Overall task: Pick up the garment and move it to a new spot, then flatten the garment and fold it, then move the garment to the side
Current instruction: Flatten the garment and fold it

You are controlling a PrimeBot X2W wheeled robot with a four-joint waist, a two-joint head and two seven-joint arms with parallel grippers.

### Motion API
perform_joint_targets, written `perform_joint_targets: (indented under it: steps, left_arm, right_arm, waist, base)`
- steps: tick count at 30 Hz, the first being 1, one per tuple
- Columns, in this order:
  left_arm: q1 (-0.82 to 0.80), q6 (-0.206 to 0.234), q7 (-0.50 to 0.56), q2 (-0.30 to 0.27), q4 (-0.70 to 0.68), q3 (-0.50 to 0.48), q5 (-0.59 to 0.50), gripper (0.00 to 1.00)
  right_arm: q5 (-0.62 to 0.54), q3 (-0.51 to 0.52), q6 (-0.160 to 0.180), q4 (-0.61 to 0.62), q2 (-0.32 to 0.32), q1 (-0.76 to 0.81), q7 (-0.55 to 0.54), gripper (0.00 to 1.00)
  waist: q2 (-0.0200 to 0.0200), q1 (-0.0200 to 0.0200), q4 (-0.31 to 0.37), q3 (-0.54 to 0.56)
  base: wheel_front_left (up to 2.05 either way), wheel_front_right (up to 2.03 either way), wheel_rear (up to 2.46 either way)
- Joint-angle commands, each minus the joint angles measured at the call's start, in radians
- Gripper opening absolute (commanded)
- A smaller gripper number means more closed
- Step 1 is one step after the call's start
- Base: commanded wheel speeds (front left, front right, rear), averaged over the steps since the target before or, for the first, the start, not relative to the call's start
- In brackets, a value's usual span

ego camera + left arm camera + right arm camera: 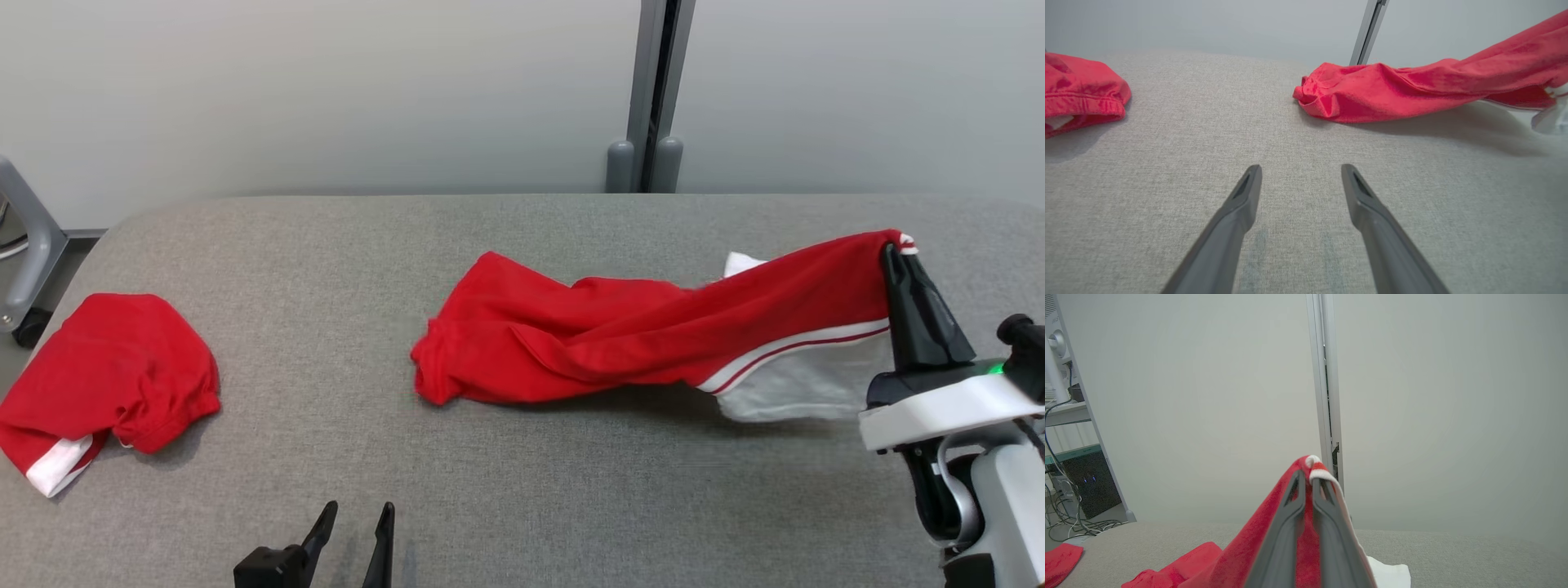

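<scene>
Over the table [571,490] at right, my right gripper [895,249] clamps the red garment [612,335], one end raised (left gripper [359,508] spread, empty).

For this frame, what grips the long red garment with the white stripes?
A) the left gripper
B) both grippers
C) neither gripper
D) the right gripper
D: the right gripper is shut on the red garment at its striped end, which it holds raised above the table; the left gripper is open and apart from it.
</scene>
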State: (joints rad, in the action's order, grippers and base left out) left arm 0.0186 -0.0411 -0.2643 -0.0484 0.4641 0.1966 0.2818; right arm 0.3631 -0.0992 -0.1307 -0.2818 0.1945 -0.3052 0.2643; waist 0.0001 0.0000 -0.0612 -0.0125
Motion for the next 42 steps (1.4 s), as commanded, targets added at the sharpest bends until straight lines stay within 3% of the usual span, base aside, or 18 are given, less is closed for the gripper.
perform_joint_targets:
  steps: [1,2,3,4,10,12,30,41,42]
  left_arm:
    - [0.013,0.004,0.0,-0.004,0.001,-0.002,0.006,1.0]
    - [0.018,0.005,0.0,-0.004,0.005,-0.002,0.007,1.0]
    - [0.019,0.005,0.0,-0.004,0.008,0.0,0.007,1.0]
    - [0.016,0.004,0.0,-0.004,0.009,0.001,0.006,1.0]
    - [-0.025,-0.002,0.0,-0.004,0.014,0.007,-0.01,1.0]
    - [-0.032,-0.003,0.0,-0.004,0.014,0.005,-0.011,1.0]
    - [-0.023,-0.001,0.0,-0.004,0.0,0.002,-0.002,1.0]
    - [-0.04,-0.007,0.0,-0.004,0.001,-0.003,-0.016,1.0]
    - [-0.041,-0.008,0.0,-0.004,0.002,-0.005,-0.017,1.0]
  right_arm:
    - [0.002,0.016,0.0,-0.009,0.009,-0.006,0.0,0.0]
    - [-0.007,0.02,0.0,-0.038,0.011,0.0,0.0,0.07]
    - [-0.018,0.017,0.0,-0.077,0.014,0.002,0.0,0.47]
    - [-0.025,0.017,0.0,-0.109,0.014,-0.011,0.0,1.0]
    - [-0.114,0.006,0.0,-0.373,0.01,-0.117,0.0,1.0]
    - [-0.118,0.014,0.0,-0.405,-0.007,-0.133,0.0,1.0]
    - [-0.096,0.025,0.0,-0.374,-0.065,0.143,0.0,1.0]
    - [-0.103,0.014,0.0,-0.439,-0.055,0.115,0.0,1.0]
    - [-0.106,0.011,0.0,-0.442,-0.055,0.111,0.0,0.95]
  waist:
    - [-0.0001,0.0,0.004,0.008]
    - [-0.0001,0.0,0.003,0.007]
    - [-0.0001,0.0,0.002,0.005]
    - [-0.0001,0.0,0.001,0.002]
    - [-0.0001,0.0,-0.012,-0.067]
    - [-0.0001,0.0,-0.013,-0.075]
    - [-0.0001,0.0,0.045,-0.058]
    - [-0.0001,0.0,0.028,-0.092]
    - [-0.0001,0.0,0.027,-0.093]
  base:
    - [0.0,0.0,0.0]
    - [0.0,0.0,0.0]
    - [0.0,0.0,0.0]
    - [0.0,0.0,0.0]
    - [0.0,0.0,0.0]
    - [0.0,0.0,0.0]
    - [0.0,0.0,0.0]
    - [0.0,0.0,0.0]
    - [0.0,0.0,0.0]
